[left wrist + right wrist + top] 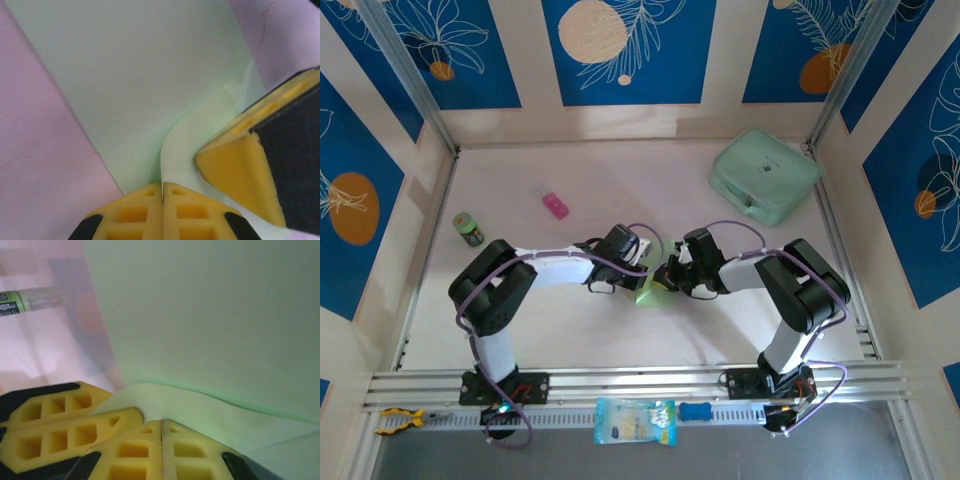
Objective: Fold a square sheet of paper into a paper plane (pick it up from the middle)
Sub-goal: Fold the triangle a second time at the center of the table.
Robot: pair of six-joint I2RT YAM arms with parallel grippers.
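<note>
Sheet of paper (650,291) mid-table between left arm (555,268) and right arm (750,268), case (765,175) back right, bottle (469,229) far left

Soft even light, faint shadows, wrist views blurred close-up

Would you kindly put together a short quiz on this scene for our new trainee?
1. True or false: the left hand is open.
2. The case lies on the table at the: A far right, B far left, C near middle.
3. Fill in: the right hand is shut on the ___.
Key: 1 false; 2 A; 3 paper.
</note>
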